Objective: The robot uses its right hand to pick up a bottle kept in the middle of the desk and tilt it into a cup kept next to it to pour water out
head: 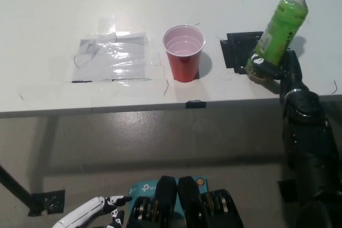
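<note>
A white tabletop is filling the upper half of the head view, with its front edge running across the middle and a grey floor lying below it.

A red cup is standing upright near the middle of the tabletop, close to the front edge, its mouth open and its pale inside showing. To its left a patch of clear tape is lying flat and shining on the surface. To the cup's right a black mat is lying on the tabletop.

The black right hand is reaching up over the front edge at the right, its fingers grasping the lower part of a green bottle. The bottle is leaning with its capped top toward the upper right, away from the cup, and its base is sitting at the right end of the mat. Whether the base is touching the mat or is lifted just off it cannot be told. The bottle and the cup are standing apart, with part of the mat showing between them.

The white left hand is resting at the lower left, below the tabletop, holding nothing, with its fingers stretched out and released.
</note>
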Controlling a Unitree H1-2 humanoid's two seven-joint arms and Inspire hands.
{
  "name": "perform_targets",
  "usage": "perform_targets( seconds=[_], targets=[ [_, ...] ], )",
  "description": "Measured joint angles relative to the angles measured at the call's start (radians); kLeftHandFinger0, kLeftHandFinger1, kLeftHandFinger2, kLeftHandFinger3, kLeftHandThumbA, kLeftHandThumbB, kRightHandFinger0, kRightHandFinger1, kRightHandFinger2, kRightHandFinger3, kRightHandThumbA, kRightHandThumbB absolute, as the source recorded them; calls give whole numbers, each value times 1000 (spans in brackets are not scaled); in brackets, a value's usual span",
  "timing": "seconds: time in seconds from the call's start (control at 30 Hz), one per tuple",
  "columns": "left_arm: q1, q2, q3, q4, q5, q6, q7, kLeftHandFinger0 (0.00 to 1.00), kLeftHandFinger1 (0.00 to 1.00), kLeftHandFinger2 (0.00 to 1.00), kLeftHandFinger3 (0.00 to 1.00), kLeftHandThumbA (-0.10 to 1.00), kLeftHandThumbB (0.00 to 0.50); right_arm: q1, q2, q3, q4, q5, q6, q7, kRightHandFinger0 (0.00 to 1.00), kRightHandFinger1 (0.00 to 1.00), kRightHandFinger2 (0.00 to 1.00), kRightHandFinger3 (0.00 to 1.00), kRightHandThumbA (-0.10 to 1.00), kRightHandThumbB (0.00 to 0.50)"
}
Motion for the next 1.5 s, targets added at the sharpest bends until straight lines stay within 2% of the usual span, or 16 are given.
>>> perform_targets(
  seconds=[0.03, 0.07, 0.1, 0.13, 0.17, 0.27, 0.33, 0.43, 0.5, 0.63, 0.7, 0.87, 0.93, 1.1, 1.23, 1.5],
  targets=[
    [0, 0, 0, 0, 0, 0, 0, 1000, 994, 1000, 1000, 956, 304, 1, -1, 25, 4, 7, -9, 9, 994, 1000, 1000, 1000, 343, 110],
    [0, 0, 0, 0, 0, 0, 0, 1000, 993, 1000, 1000, 958, 305, 2, -1, 50, 6, 12, -16, 19, 1000, 1000, 1000, 1000, 560, 262],
    [0, 0, 0, 0, 0, 0, 0, 1000, 992, 1000, 1000, 957, 305, 5, -6, 98, 4, 5, -21, 21, 1000, 1000, 1000, 1000, 620, 232],
    [0, 0, 0, 0, 1, 0, 0, 1000, 993, 1000, 1000, 956, 305, 6, -12, 142, 2, -8, -24, 22, 1000, 1000, 1000, 1000, 647, 323],
    [0, 0, 0, 0, 1, 0, 0, 1000, 1000, 1000, 1000, 951, 308, 6, -20, 187, 0, -21, -26, 21, 1000, 1000, 1000, 1000, 638, 348],
    [0, 0, 0, 0, 1, 0, 0, 1000, 1000, 1000, 1000, 964, 314, 6, -52, 335, -7, -78, -39, 7, 1000, 1000, 1000, 1000, 640, 375],
    [0, 0, 0, -1, 1, 0, 0, 1000, 1000, 1000, 1000, 975, 341, 5, -76, 425, -12, -117, -48, -6, 1000, 1000, 1000, 1000, 651, 386],
    [0, 0, 0, -1, 1, 0, 0, 1000, 1000, 1000, 1000, 971, 348, 5, -113, 531, -18, -170, -58, -30, 1000, 1000, 1000, 1000, 620, 394],
    [0, 0, 0, -1, 1, 0, 0, 1000, 999, 1000, 1000, 975, 352, 5, -132, 568, -19, -189, -64, -42, 1000, 1000, 1000, 1000, 618, 360],
    [0, 0, 1, -1, 1, 1, 0, 1000, 1000, 1000, 1000, 961, 343, 5, -162, 624, -22, -221, -77, -61, 1000, 1000, 1000, 1000, 632, 341],
    [-2, 0, 2, -1, 1, 1, 0, 1000, 1000, 1000, 1000, 974, 336, 5, -173, 634, -22, -229, -80, -69, 1000, 1000, 1000, 1000, 643, 340],
    [-3, 0, 3, -1, 1, 1, 0, 1000, 1000, 1000, 1000, 971, 360, 6, -180, 635, -12, -232, -89, -95, 1000, 1000, 1000, 1000, 743, 341],
    [-3, 0, 3, -1, 1, 1, 0, 1000, 1000, 1000, 1000, 959, 335, 6, -180, 635, -10, -232, -93, -103, 1000, 1000, 1000, 1000, 726, 321],
    [-3, 0, 3, -2, 1, 1, 0, 1000, 1000, 1000, 1000, 960, 352, 7, -179, 637, -10, -235, -95, -120, 1000, 1000, 1000, 1000, 734, 326],
    [-3, 0, 3, -2, 1, 1, 0, 1000, 1000, 1000, 1000, 962, 351, 8, -174, 636, -9, -233, -95, -128, 1000, 1000, 1000, 1000, 736, 300],
    [-4, 1, 2, -2, 1, 1, 0, 1000, 1000, 1000, 1000, 977, 360, 8, -155, 636, -9, -230, -94, -135, 1000, 1000, 1000, 1000, 793, 320]
  ],
)
